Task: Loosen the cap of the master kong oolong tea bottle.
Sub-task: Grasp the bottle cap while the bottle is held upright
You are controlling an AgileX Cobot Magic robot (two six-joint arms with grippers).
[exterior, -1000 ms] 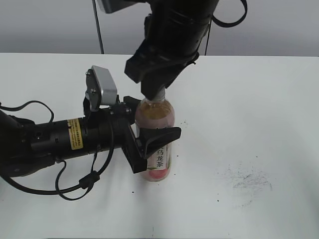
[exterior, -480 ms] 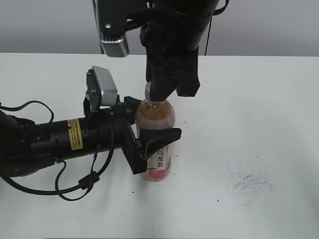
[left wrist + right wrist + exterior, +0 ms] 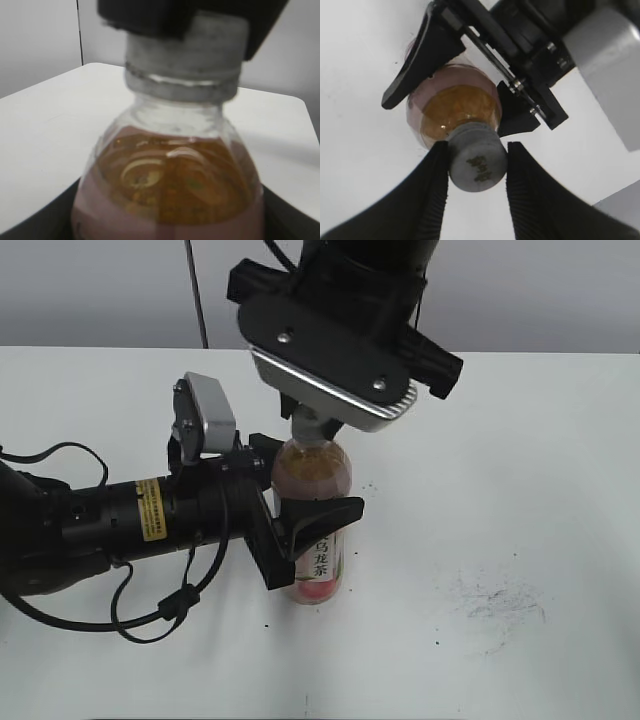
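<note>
The right gripper pinches the cap from above; the left gripper clamps the bottle upright.

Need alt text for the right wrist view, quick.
Seen from above, the right hand clamps its two black fingers on the small round grey cap of the clear plastic amber-tea bottle. The left hand grips the bottle's body on a white table.

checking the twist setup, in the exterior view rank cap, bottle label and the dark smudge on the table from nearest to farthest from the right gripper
1. cap: between the right gripper's fingers, atop the bottle.
2. bottle label: lower down the bottle, beside the left gripper.
3. dark smudge: on the table, far right.
</note>
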